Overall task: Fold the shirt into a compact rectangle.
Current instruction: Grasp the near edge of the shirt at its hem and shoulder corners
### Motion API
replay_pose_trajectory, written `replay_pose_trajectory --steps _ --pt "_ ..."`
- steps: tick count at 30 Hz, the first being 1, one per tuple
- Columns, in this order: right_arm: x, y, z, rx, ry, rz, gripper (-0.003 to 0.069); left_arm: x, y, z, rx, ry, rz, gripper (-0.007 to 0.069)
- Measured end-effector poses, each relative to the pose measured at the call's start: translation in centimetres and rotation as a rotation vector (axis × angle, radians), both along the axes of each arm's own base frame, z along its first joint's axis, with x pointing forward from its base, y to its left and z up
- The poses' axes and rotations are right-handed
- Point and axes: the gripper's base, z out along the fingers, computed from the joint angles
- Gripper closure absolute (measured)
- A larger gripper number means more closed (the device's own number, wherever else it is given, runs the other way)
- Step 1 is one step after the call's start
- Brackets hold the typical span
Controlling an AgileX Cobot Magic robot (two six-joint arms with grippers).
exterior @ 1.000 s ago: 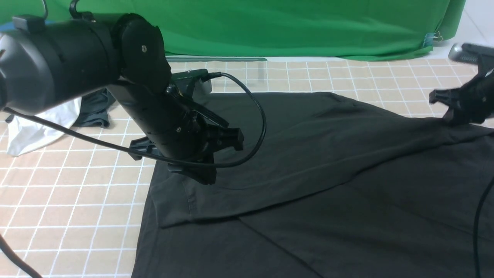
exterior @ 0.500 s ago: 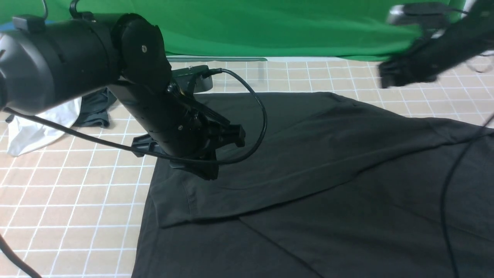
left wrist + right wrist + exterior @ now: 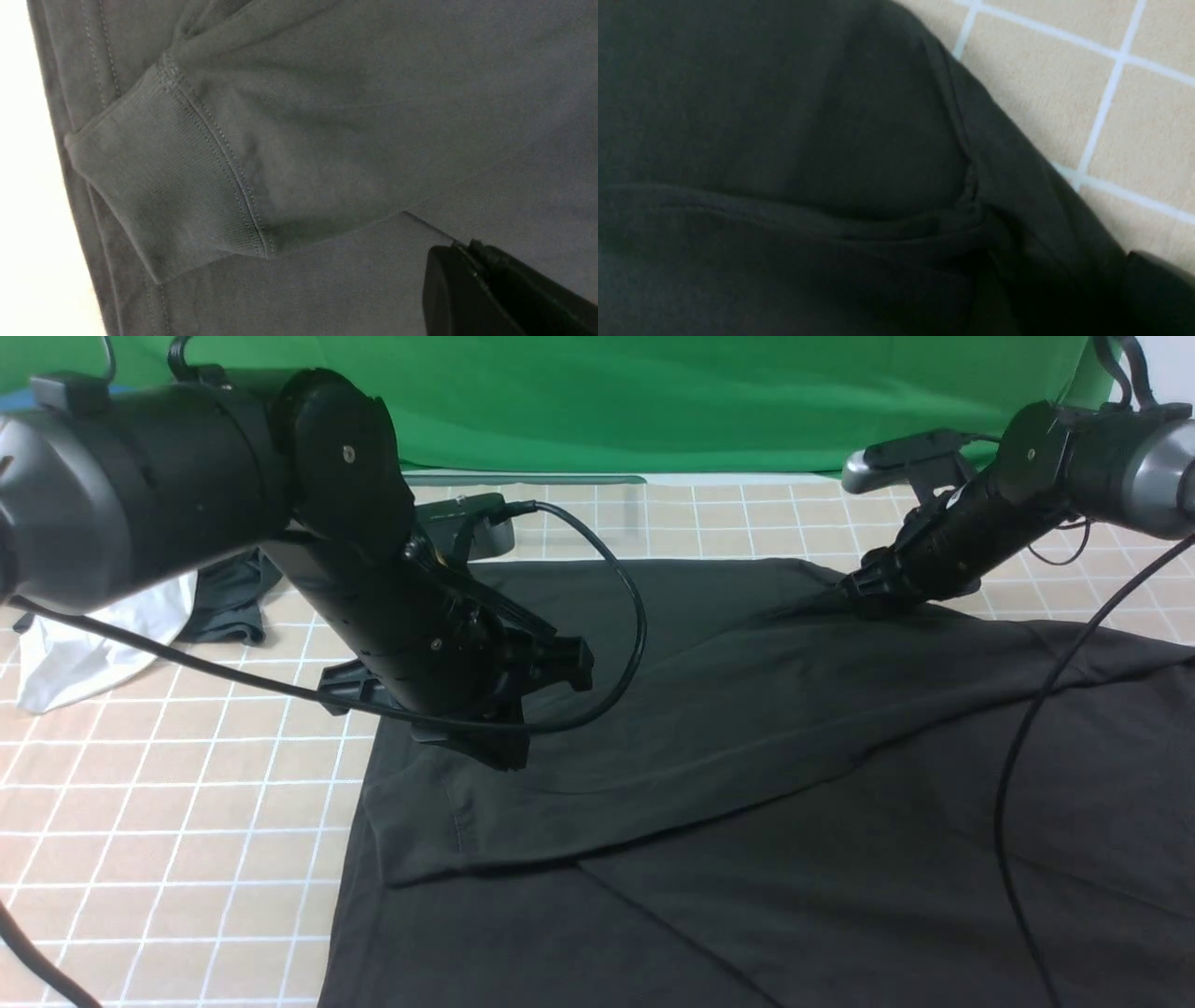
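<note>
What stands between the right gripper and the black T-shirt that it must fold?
Nothing visible does. The right gripper is at the far edge of the black T-shirt, and its tip seems to touch the fabric. The white garment lies well away, on the checked mat at the left.

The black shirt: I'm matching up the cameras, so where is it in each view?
Front: shirt spreads over centre and right, on the checked mat.
Left wrist: shirt fills nearly everything, ribbed cuff showing.
Right wrist: shirt fills most; checked mat at one corner.
Shared landmark: the mat's white grid lines, front and right wrist.
</note>
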Motion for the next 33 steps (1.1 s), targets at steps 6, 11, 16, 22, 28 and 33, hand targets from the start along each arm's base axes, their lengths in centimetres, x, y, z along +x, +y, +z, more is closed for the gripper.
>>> replay_pose_trajectory --steps 6,11,16,22,28,33 --pt "0.4 -0.1 0.1 -0.014 -0.036 0.013 0.0606 0.1 0.0 0.0 0.002 -0.010 0.000 0.0612" --pt "1.2 0.0 1.5 -0.012 -0.081 0.014 0.0620 0.1 0.1 0.0 0.007 -0.012 -0.002 0.0612" --pt "1.8 -0.1 2.6 -0.009 -0.126 0.009 0.0620 0.0 0.1 0.0 0.011 -0.004 -0.004 0.0612" --pt "2.4 -0.9 2.6 -0.011 -0.180 -0.018 0.0596 -0.1 0.1 -0.1 0.016 0.009 -0.005 0.0612" --pt "2.1 -1.0 4.0 0.021 -0.140 -0.050 0.0329 -0.4 0.5 0.2 0.044 0.012 -0.017 0.0612" --pt "-1.1 -0.9 10.7 0.025 -0.017 0.003 0.0452 -1.6 1.6 2.3 0.084 -0.032 0.006 0.0612"
